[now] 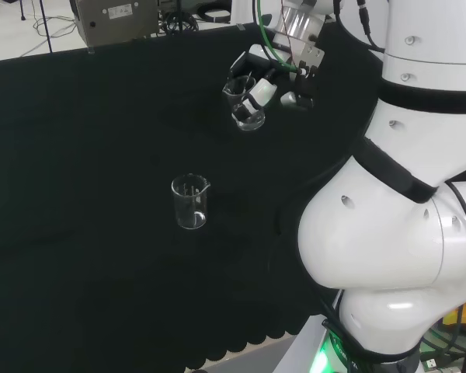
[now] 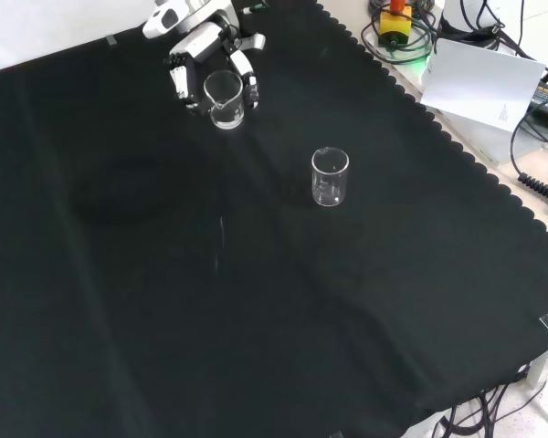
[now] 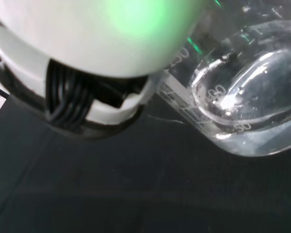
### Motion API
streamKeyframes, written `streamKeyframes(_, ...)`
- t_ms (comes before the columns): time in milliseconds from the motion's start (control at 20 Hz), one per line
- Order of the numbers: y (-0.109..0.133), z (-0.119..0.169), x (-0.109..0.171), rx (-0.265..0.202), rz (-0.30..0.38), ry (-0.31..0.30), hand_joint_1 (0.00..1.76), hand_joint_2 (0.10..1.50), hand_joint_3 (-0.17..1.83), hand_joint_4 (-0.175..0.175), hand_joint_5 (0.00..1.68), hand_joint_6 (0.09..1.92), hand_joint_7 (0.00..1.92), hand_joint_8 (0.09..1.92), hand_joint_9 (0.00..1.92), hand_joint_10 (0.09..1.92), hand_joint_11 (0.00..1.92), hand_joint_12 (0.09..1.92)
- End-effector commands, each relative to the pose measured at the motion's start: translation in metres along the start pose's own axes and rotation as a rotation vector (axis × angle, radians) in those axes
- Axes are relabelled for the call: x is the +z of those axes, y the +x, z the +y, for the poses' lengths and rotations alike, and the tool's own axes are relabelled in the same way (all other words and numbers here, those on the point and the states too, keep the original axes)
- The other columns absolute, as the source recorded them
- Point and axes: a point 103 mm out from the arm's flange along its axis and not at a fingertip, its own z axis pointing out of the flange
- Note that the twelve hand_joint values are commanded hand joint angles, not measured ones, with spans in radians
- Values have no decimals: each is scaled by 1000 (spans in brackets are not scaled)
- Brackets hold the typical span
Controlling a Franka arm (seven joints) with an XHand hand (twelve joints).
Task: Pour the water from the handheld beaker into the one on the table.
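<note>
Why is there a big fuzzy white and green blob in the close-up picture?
In the wrist view, that blob is the hand, too close to be in focus, tinted by a green glow; the held beaker glints with bright glare. In the front view, the table beaker looks faint against the black cloth.

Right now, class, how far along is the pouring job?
Done: the hand has its fingers curled round a clear glass beaker, lifted above the black cloth. In hand: water still sits in it, as the wrist view shows. Left: carrying it over the second clear beaker standing apart, then tipping.
</note>
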Motion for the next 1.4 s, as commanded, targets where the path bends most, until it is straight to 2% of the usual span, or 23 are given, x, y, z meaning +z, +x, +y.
streamKeyframes(50, 28, -33, -1, 7, -46, 52, 1458, 326, 1142, -175, 1262, 919, 1285, 912, 1792, 87, 1321, 643)
streamKeyframes(350, 55, -53, 21, 12, -116, 116, 1458, 326, 1142, -175, 1260, 919, 1287, 909, 1793, 87, 1319, 640)
streamKeyframes(750, 79, -70, 70, 50, -208, 262, 1460, 324, 1140, -175, 1251, 909, 1304, 883, 1802, 87, 1321, 637)
streamKeyframes(950, 84, -74, 79, 52, -262, 326, 1461, 319, 1142, -175, 1259, 885, 1319, 855, 1809, 87, 1324, 634)
streamKeyframes(1400, 95, -84, 86, 51, -331, 406, 1462, 308, 1153, -175, 1265, 867, 1336, 832, 1819, 87, 1330, 630)
